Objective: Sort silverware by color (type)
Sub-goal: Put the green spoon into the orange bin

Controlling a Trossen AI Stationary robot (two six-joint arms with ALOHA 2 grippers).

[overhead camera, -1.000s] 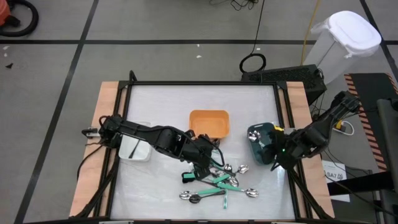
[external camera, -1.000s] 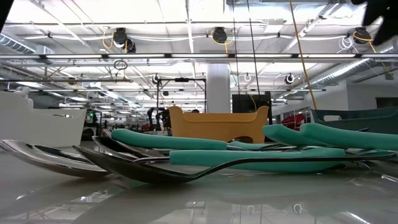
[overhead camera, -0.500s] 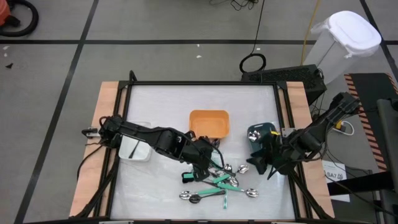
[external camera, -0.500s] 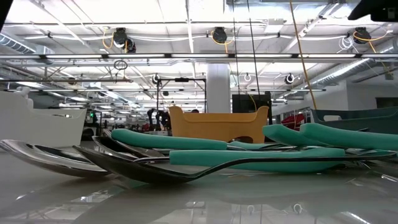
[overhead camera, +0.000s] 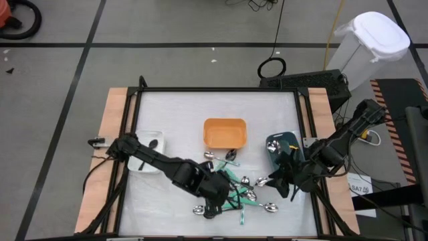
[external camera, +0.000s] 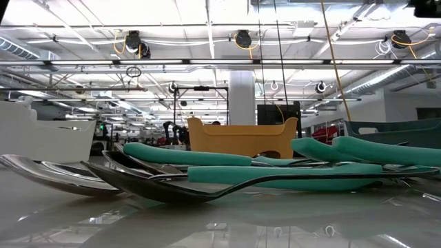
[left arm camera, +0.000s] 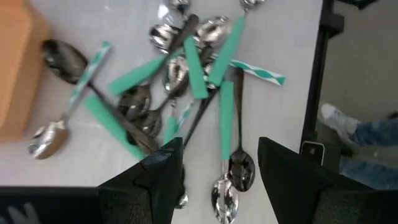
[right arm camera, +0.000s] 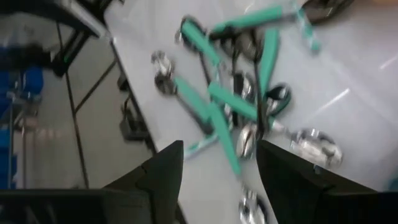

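A: Start at the left. What is different from a second ago?

B: The left gripper (overhead camera: 215,201) has moved. A second ago it sat at the upper left edge of the silverware (overhead camera: 234,191); now it hangs over the pile's lower left, near the front of the worktop (overhead camera: 174,120). Its wrist view shows the jaws apart with nothing between them, a teal-handled spoon (left arm camera: 227,124) lying just ahead.

A: And the white bin (overhead camera: 144,161)?

B: The arm's shift has uncovered it; a dark utensil appears to lie inside. The orange bin (overhead camera: 225,132) looks empty.

A: The right side?

B: The right gripper (overhead camera: 275,181) has left the dark teal bin (overhead camera: 284,146) and come in toward the pile's right edge. Its jaws are also spread and empty.

A: So for the sorting?

B: I'd judge both arms are lining up fresh picks. Most of the silverware is still heaped in the worktop's front middle, so the bulk of the job remains.
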